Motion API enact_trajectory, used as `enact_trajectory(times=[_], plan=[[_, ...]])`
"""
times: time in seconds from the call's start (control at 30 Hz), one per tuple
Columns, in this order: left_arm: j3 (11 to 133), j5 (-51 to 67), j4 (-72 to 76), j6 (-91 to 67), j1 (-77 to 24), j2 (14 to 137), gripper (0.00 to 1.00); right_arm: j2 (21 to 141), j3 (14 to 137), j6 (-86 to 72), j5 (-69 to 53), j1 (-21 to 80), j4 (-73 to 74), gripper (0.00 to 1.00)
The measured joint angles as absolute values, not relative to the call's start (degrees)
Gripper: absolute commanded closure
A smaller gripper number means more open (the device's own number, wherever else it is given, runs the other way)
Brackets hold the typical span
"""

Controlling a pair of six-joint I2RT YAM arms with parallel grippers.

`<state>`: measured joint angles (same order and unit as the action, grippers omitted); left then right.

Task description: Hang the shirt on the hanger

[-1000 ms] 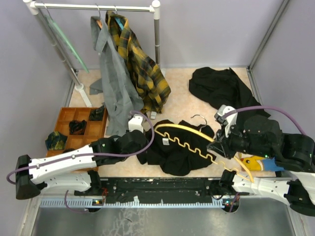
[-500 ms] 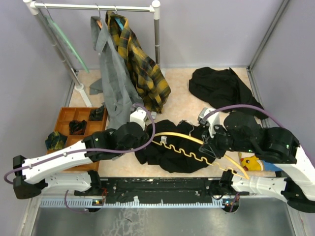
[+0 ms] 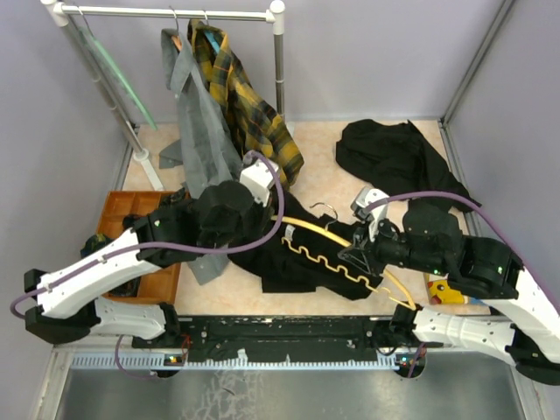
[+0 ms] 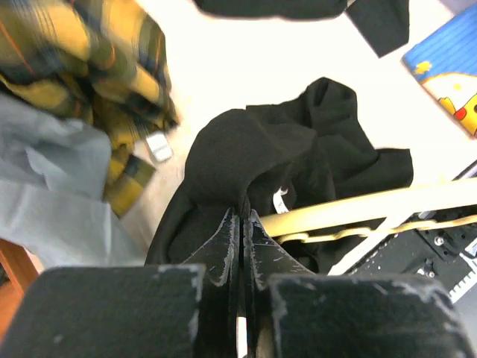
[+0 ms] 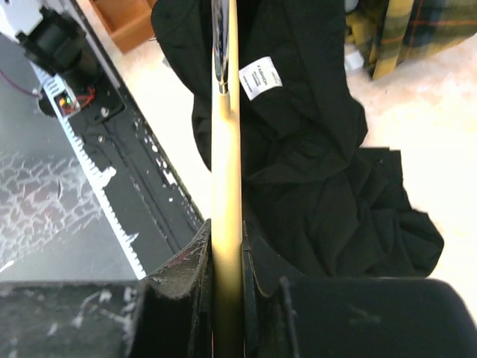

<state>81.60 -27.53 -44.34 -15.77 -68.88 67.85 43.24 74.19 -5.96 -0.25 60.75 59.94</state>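
Note:
The black shirt (image 3: 315,258) lies bunched in the middle of the floor. One part of it (image 4: 253,156) is pulled up by my left gripper (image 3: 262,210), whose fingers (image 4: 227,242) are shut on a pinch of the fabric. The shirt's white label (image 5: 261,77) shows beside the yellow hanger (image 3: 337,254), which lies slanted across the shirt. My right gripper (image 3: 357,254) is shut on the hanger's bar (image 5: 226,149), and the silver hook (image 5: 218,37) points away from it. In the left wrist view the hanger (image 4: 373,209) runs just past the held fabric.
A rail (image 3: 166,12) at the back holds a grey garment (image 3: 201,131), a yellow-and-black plaid shirt (image 3: 249,114) and a pale green hanger (image 3: 122,83). Another black garment (image 3: 394,157) lies back right. An orange tray (image 3: 131,210) sits left, a blue-and-yellow item (image 3: 446,289) right.
My left gripper has moved away from the arm bases, pulling the shirt up and back. My right gripper has carried the hanger left, over the shirt.

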Motion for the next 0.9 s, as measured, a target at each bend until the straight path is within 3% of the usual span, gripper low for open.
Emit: enact_trajectory(times=[0.47, 0.9], plan=[[116.75, -24.77, -50.63, -0.40, -68.69, 86.78, 1.00, 37.50, 69.28, -5.02, 6.90, 60.75, 44.42, 1.00], [133.93, -17.15, -38.72, 6.59, -68.62, 95.22, 1.00, 34.63, 88.77, 4.03, 20.78, 60.97, 46.33, 1.00]])
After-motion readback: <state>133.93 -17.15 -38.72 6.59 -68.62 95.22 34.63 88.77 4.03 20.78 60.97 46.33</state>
